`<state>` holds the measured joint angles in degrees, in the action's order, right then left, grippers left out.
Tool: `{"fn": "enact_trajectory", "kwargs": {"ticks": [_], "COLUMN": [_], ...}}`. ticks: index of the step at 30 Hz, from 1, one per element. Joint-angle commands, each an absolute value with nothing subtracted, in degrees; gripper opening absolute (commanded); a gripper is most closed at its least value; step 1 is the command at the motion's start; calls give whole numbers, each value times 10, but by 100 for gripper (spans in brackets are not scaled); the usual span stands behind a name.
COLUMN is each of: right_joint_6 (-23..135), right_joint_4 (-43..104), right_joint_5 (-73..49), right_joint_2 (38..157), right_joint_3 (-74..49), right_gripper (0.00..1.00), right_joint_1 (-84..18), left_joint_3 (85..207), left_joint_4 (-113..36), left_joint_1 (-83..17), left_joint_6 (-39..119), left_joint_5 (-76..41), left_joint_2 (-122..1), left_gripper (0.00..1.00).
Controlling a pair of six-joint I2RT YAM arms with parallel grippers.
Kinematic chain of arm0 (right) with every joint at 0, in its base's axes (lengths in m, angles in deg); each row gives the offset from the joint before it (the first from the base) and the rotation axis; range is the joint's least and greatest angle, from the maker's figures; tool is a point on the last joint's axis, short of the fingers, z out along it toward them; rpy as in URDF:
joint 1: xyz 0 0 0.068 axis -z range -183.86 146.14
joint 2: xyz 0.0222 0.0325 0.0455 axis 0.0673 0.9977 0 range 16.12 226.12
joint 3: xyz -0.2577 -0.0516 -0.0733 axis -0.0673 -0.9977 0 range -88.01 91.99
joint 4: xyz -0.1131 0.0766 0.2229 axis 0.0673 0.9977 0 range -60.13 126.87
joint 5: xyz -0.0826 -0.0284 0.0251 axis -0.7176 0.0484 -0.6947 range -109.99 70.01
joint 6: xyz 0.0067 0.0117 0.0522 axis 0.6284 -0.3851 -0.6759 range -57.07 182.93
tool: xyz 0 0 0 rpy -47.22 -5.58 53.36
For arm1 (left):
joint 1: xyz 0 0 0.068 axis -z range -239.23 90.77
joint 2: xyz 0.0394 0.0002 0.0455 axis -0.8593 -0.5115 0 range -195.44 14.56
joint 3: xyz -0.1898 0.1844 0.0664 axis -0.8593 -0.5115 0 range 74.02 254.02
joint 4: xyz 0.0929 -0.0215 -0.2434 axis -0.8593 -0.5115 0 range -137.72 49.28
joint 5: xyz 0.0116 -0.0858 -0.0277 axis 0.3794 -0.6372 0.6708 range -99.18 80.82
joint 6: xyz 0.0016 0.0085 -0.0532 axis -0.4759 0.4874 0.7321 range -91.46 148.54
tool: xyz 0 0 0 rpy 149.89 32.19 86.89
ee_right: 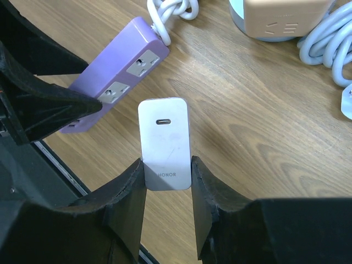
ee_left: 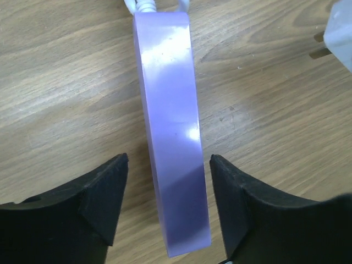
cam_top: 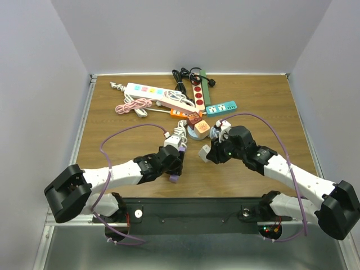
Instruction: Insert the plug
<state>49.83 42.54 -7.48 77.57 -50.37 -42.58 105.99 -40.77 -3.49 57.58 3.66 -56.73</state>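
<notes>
Over on the left, the left gripper (ee_left: 165,165) is hovering low over the purple power strip (ee_left: 170,126). Its fingers (ee_left: 104,187) are sitting spread, one on each side of the strip's near end, with a sliver of wood showing on both sides, so nothing is being squeezed. The strip is lying on the table (cam_top: 264,112) near the front edge, its white cord running away toward the back. Its sockets are showing in the right wrist view.

Moving to the middle, the white charger (ee_right: 164,132) is hanging just beside the strip, apart from it with bare wood between them. Its metal prongs are pointing toward the strip and its port end is facing the right wrist camera. The right gripper (ee_right: 168,170) is pinching that charger firmly by its lower sides.

At the back, a pink cable (cam_top: 132,106), a white strip with pastel sockets (cam_top: 147,91), a red-socket strip (cam_top: 198,93) and a teal strip (cam_top: 221,107) are lying in a tangle.
</notes>
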Motion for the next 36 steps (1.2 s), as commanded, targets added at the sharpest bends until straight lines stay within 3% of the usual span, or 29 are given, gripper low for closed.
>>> {"fn": "enact_trajectory", "kwargs": {"ticks": [1,4,9,11,13,14,16,22,33,36], "right_joint_6": [495,495,497,498,499,499,501,505,497,493], "right_joint_4": [368,363,356,351,348,347,344,337,329,328], "right_joint_5": [-66,-58,-44,-38,-28,-24,-14,-3,-14,-22], "right_joint_2": [771,776,785,791,797,799,805,819,814,801], "right_joint_3": [-502,-502,-503,-504,-503,-504,-501,-497,-497,-496], "right_gripper": [0,0,0,0,0,0,0,0,0,0], "right_joint_1": [-428,-428,-429,-428,-428,-429,-429,-429,-428,-429], "left_joint_3": [1087,1081,1070,1068,1068,1068,1068,1062,1039,1015], "left_joint_4": [-427,-437,-453,-451,-452,-453,-455,-456,-442,-449], "left_joint_1": [-32,-31,-31,-31,-32,-32,-32,-31,-29,-38], "left_joint_6": [582,597,617,622,626,633,641,666,677,802], "left_joint_5": [70,79,101,101,104,106,106,115,203,236], "left_joint_2": [-572,-574,-564,-568,-573,-578,-591,-574,-400,-354], "left_gripper": [57,44,42,47,67,70,99,99,99,99]}}
